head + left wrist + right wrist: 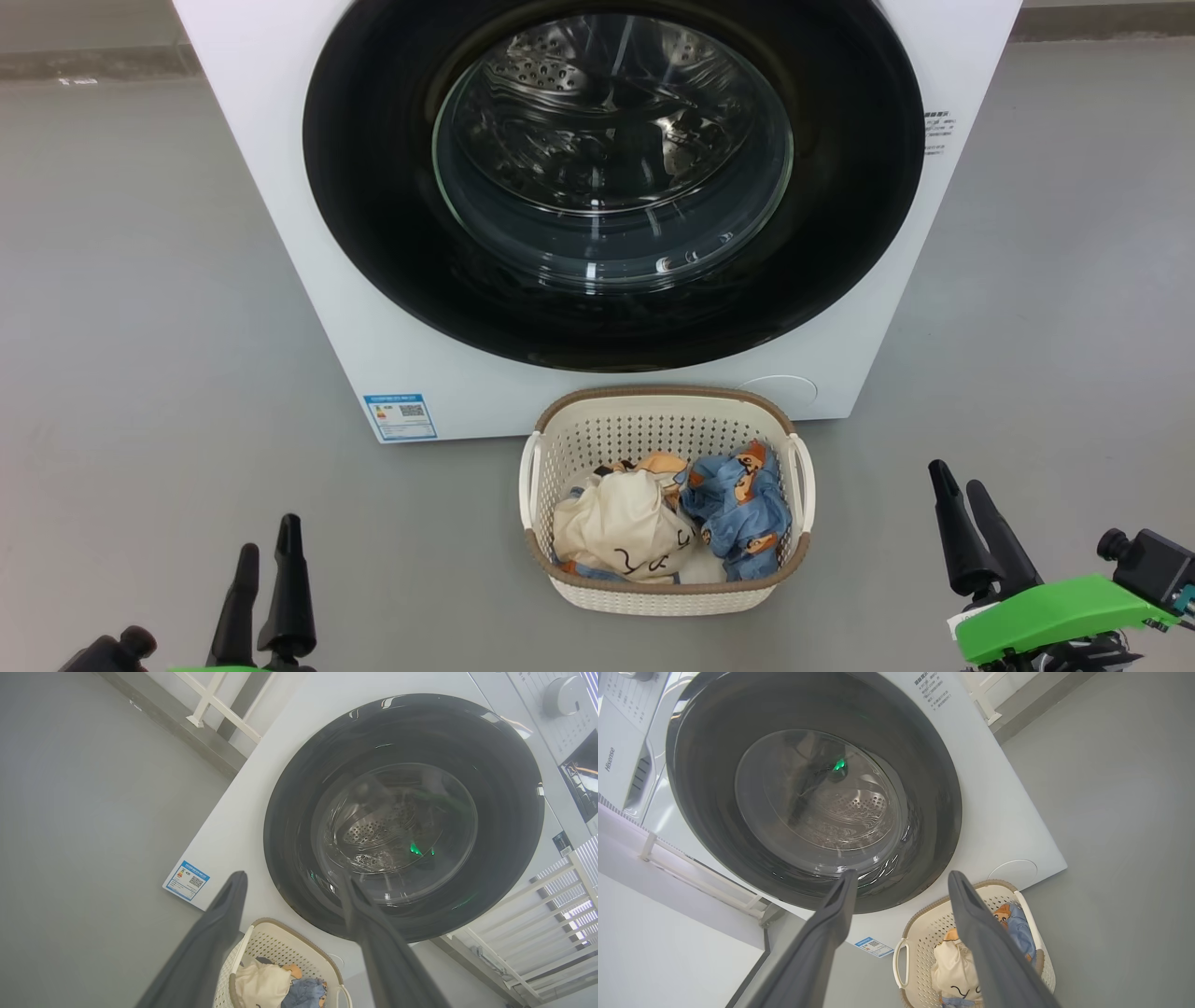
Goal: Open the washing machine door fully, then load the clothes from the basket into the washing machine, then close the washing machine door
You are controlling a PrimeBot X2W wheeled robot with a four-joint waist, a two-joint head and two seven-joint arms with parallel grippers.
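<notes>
Washing machine door [373,187] shut. One basket [653,425] holds one cream garment [621,527] beside blue bear-print clothes [738,509]. Left gripper [268,546] and right gripper [954,476] are empty, fingers apart.

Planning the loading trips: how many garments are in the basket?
2 clearly: the cream garment in the left half of the basket, the blue bear-print garment in its right half. Others may lie hidden beneath.

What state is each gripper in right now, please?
Left gripper: jaws open, holding nothing.
Right gripper: jaws open, holding nothing.
</notes>
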